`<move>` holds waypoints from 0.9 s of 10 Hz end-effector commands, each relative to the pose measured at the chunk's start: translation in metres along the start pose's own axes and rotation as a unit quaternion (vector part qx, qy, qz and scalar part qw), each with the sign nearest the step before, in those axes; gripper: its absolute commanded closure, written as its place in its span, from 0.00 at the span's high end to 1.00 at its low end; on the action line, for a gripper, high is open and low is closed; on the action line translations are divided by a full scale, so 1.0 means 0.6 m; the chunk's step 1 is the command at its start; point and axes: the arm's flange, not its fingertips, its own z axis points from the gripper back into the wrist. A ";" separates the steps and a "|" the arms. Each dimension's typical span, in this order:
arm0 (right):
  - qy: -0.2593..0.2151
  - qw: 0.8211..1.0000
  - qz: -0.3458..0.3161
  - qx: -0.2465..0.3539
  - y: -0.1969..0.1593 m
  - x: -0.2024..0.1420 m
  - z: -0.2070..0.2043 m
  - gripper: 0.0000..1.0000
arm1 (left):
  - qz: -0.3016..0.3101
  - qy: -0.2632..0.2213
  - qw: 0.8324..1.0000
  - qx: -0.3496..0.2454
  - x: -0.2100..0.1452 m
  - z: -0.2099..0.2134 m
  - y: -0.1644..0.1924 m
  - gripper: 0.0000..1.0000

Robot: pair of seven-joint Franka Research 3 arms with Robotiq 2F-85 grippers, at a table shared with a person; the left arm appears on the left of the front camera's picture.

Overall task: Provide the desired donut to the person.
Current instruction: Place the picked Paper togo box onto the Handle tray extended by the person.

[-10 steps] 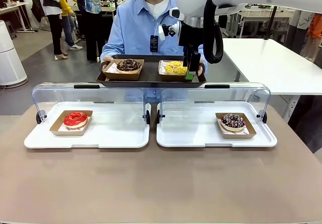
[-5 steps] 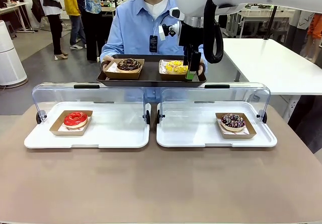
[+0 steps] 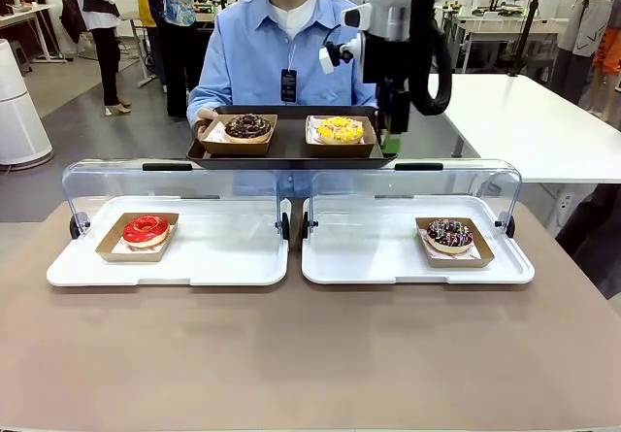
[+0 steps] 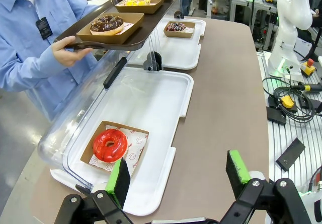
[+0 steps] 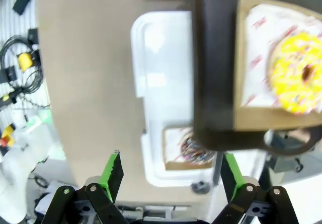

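The person [image 3: 281, 49] in a light blue shirt holds a dark tray [image 3: 291, 149] across the table. On it sit a chocolate donut [image 3: 248, 125] and a yellow donut [image 3: 340, 129], each in a cardboard box. My right gripper [image 3: 391, 136] hangs open just right of the yellow donut's box, holding nothing. The right wrist view looks down past the right gripper [image 5: 171, 171] at the yellow donut [image 5: 297, 75] on the dark tray [image 5: 214, 58]. My left gripper [image 4: 177, 176] stands open above the near table edge, with a red donut [image 4: 109, 145] ahead of it.
Two white trays [image 3: 243, 257] with raised clear lids [image 3: 175, 175] stand side by side. The left holds the red donut [image 3: 146, 229], the right a sprinkled chocolate donut [image 3: 449, 233]. Bare brown tabletop [image 3: 310, 354] lies in front. Cables and another arm's base [image 4: 292, 58] sit beside the table.
My right gripper has drawn back from the yellow donut's box, moving right and slightly up. The yellow donut stays on the person's tray, now in full view.
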 end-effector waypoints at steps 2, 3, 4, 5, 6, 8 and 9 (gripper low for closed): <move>0.004 1.000 -0.016 -0.020 0.108 -0.070 -0.005 1.00 | -0.003 -0.013 1.000 0.004 0.001 0.001 -0.001 1.00; 0.004 1.000 -0.022 -0.022 0.133 -0.083 -0.021 1.00 | -0.003 -0.013 1.000 0.004 0.001 0.001 -0.001 1.00; 0.007 0.999 -0.032 -0.032 0.149 -0.091 -0.039 1.00 | -0.003 -0.013 1.000 0.004 0.001 0.001 -0.001 1.00; 0.007 0.999 -0.040 -0.032 0.158 -0.096 -0.056 1.00 | -0.003 -0.013 1.000 0.004 0.001 0.001 -0.001 1.00; 0.006 0.998 -0.051 -0.041 0.159 -0.103 -0.067 1.00 | -0.003 -0.013 1.000 0.004 0.001 0.001 -0.001 1.00; 0.010 0.996 -0.068 -0.057 0.135 -0.114 -0.078 1.00 | -0.003 -0.013 1.000 0.004 0.001 0.001 -0.001 1.00; 0.012 0.999 -0.043 -0.030 0.151 -0.107 -0.063 1.00 | -0.003 -0.013 1.000 0.004 0.001 0.001 -0.001 1.00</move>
